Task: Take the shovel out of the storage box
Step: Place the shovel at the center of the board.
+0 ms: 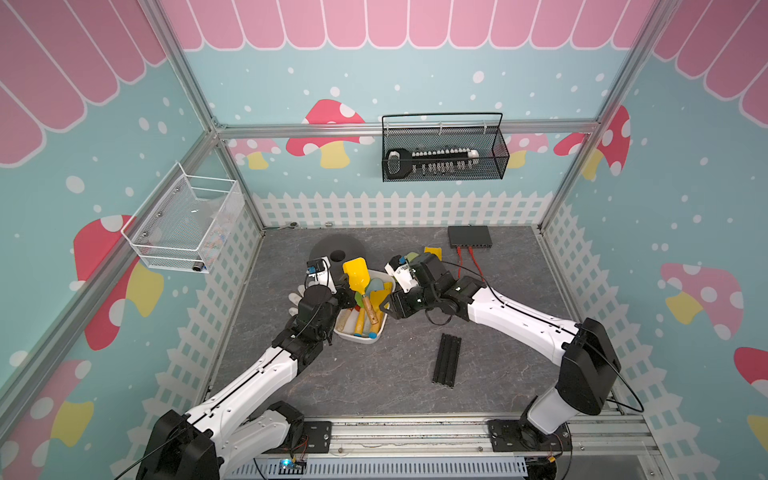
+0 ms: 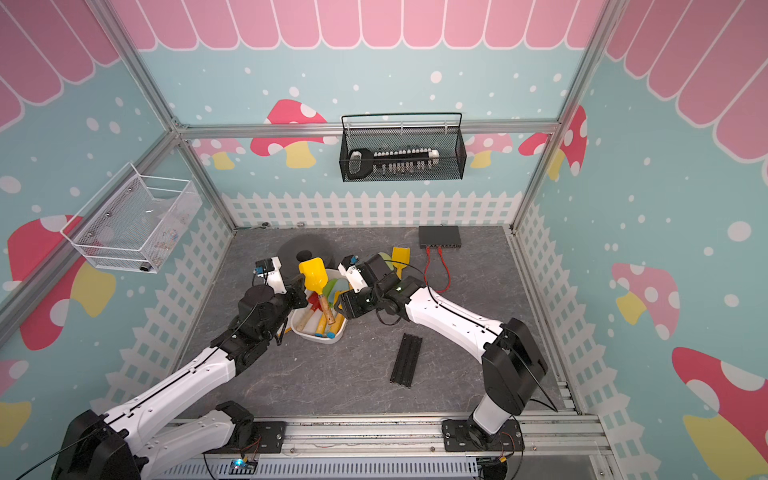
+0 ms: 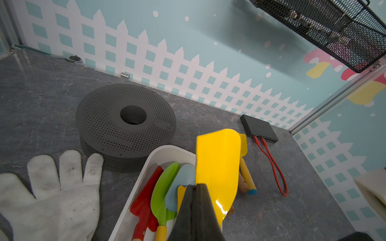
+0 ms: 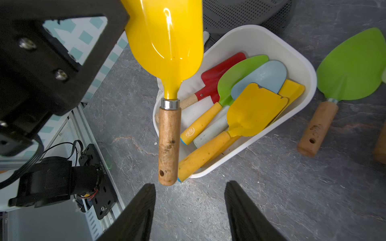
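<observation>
Teal mushroom-print walls (image 1: pixel 395 83) with white picket-fence trim (image 1: pixel 395 210) enclose a grey marbled floor (image 1: pixel 374 374).

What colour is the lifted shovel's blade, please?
Yellow; the blade shows best in the right wrist view.

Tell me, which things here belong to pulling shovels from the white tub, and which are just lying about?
Job: yellow shovel, pinched by the left gripper; storage box; shovels inside it; open right gripper.

Lying about: white glove; grey perforated spool; network switch; black rail; black mesh basket; white wire basket.
</observation>
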Controlling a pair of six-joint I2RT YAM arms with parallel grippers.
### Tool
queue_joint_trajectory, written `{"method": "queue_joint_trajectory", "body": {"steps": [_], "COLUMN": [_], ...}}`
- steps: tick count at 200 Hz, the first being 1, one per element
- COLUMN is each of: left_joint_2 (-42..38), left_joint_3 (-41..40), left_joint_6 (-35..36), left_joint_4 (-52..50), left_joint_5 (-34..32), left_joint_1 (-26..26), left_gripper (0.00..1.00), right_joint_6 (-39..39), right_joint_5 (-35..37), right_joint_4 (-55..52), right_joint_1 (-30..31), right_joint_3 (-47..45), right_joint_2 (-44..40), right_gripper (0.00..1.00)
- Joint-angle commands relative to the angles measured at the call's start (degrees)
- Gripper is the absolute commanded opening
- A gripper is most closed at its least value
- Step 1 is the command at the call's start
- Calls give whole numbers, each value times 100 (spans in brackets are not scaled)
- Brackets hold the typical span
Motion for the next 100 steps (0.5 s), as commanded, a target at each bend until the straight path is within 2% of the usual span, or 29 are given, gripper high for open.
{"method": "queue_joint_trajectory", "body": {"steps": [1,100], "left_joint_2": [-80,-64], "left_joint_3": [-14,-25], "left_joint_6": [-139,-261], "left_joint_4": [40,119], "left_joint_5": [134,325], "left_joint_1": [-39,-39], "left_gripper": [0,0], "right_joint_6": [210,400], "right_joint_5": [184,462], "right_joint_4": [-29,-266], "right_joint_1": [154,395], "right_joint_3": [313,891], "right_joint_2": [195,801], "right_gripper": [57,56]}}
